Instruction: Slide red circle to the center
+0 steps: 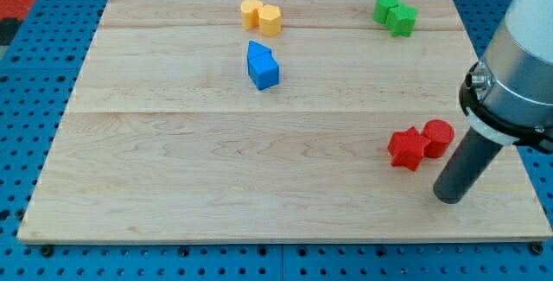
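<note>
The red circle (439, 137) lies at the view's right on the wooden board (216, 169), touching a red star-shaped block (406, 149) on its left. My tip (448, 198) rests on the board just below the red circle, slightly to its right, apart from it. The dark rod rises up and to the right into the arm at the view's right edge.
Two yellow blocks (261, 15) sit together at the top centre. Two green blocks (395, 13) sit together at the top right. Two blue blocks (262, 65) touch each other below the yellow ones. A blue pegboard (34, 73) surrounds the board.
</note>
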`<state>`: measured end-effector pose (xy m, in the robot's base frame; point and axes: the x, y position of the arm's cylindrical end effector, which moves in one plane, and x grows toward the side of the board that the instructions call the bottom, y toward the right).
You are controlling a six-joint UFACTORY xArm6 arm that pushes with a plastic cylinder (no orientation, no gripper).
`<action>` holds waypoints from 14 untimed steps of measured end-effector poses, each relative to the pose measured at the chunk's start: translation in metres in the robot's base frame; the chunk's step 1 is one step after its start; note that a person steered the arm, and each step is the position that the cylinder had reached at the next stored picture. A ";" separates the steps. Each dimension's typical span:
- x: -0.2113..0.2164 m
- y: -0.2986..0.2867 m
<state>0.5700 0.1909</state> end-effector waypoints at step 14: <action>-0.114 0.001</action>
<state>0.4560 0.1920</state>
